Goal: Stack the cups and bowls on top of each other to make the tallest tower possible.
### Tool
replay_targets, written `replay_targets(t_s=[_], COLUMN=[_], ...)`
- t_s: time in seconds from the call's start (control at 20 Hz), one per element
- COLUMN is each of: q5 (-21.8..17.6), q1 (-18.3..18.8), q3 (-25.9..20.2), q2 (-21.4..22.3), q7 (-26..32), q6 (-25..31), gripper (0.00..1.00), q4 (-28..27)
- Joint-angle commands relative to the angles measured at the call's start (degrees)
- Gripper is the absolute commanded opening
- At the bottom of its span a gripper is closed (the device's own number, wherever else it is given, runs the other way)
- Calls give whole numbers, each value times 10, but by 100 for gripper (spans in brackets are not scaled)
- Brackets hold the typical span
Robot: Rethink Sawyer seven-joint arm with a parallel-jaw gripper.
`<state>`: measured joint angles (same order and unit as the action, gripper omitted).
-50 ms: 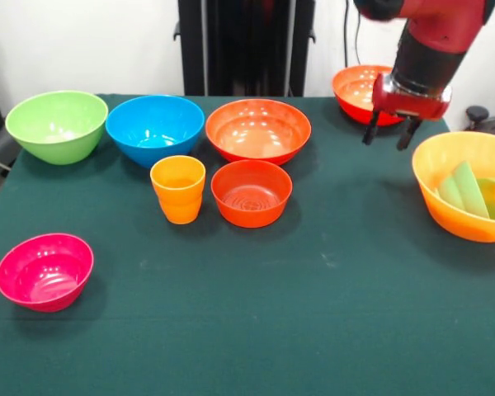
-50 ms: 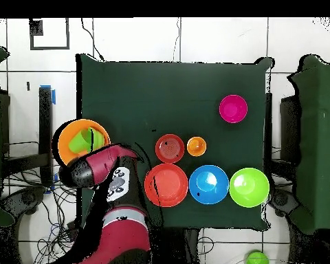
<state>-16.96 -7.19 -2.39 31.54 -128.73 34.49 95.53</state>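
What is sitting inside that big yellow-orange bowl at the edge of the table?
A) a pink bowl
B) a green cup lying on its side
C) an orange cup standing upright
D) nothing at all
B: in the front view the big orange bowl holds a translucent green cup tipped on its side, while the orange cup stands out on the table.

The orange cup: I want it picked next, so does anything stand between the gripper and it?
Nothing visible blocks it. The gripper hangs open above bare table, and the orange cup stands upright with its top clear. The small red-orange bowl sits close beside the cup on the gripper's side, low enough to pass over.
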Motion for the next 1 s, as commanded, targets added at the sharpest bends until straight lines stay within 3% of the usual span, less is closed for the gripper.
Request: replay_targets(t_s=[0.05,0.25,0.5,0.7,1.0], q5=[-45,-43,-11,37,40], q1=[2,8,37,93,148], q3=[-41,-50,-84,-150,-207], q2=[57,75,90,91,88], q7=[122,123,114,106,107], q6=[133,164,154,61,13], gripper=[100,100,100,100,100], q4=[-44,-50,-50,-5,37])
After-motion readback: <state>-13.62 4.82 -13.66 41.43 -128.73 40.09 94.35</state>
